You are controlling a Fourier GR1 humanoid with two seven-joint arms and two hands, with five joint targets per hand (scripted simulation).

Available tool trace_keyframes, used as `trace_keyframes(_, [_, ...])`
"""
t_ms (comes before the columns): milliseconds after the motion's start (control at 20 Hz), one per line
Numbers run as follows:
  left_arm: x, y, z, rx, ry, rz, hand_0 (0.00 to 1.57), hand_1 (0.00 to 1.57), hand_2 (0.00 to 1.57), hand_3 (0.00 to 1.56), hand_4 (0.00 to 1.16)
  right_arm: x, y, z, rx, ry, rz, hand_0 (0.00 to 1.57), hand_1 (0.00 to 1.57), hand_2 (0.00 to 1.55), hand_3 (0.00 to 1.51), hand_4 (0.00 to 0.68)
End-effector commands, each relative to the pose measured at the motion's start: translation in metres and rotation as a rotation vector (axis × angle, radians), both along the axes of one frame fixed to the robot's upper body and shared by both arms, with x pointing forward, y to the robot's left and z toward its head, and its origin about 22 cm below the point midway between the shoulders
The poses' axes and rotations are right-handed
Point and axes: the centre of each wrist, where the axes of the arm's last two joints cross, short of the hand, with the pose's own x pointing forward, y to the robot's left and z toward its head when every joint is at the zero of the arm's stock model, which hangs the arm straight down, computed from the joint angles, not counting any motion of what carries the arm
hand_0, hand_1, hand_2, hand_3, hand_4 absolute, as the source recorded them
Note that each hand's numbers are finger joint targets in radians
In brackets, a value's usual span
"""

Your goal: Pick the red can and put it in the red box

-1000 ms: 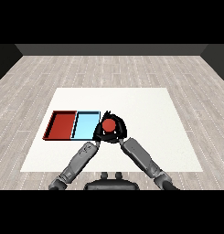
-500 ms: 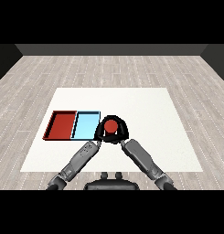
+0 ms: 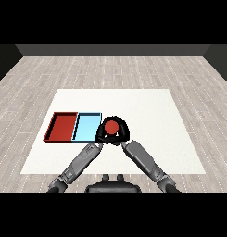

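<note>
One red can (image 3: pixel 111 126) stands upright on the white table (image 3: pixel 147 111), just right of the light blue tray (image 3: pixel 86 127). Both black hands meet around it: the right hand (image 3: pixel 123 134) curls round its right side, and the left hand (image 3: pixel 101 135) curls against its left side. Left of the blue tray, touching it, lies the red tray (image 3: pixel 63 126). Two grey forearms reach in from below.

From my feed: white table (image 3: pixel 147 115) looks matt and smooth, floor (image 3: pixel 110 69) is pale wood-look planking, red tray (image 3: pixel 63 127) and light blue tray (image 3: pixel 87 126) flat matt like plastic, red can (image 3: pixel 111 126) top matt, forearms (image 3: pixel 82 161) dull grey, hands (image 3: pixel 124 132) matt black.
</note>
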Motion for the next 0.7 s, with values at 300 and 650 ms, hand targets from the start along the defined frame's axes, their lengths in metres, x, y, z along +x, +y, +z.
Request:
trace_keyframes(300, [0.000, -0.013, 0.003, -0.049, 0.000, -0.029, 1.57, 1.57, 1.57, 1.49, 1.14, -0.004, 0.003, 0.006, 0.048, -0.020, 0.087, 0.00, 0.00, 0.00, 0.00, 0.000])
trace_keyframes(650, [-0.006, -0.013, -0.001, -0.026, -0.011, -0.018, 1.57, 1.57, 1.57, 1.49, 1.15, -0.008, -0.009, 0.006, 0.036, -0.044, 0.075, 0.00, 0.00, 0.00, 0.00, 0.000])
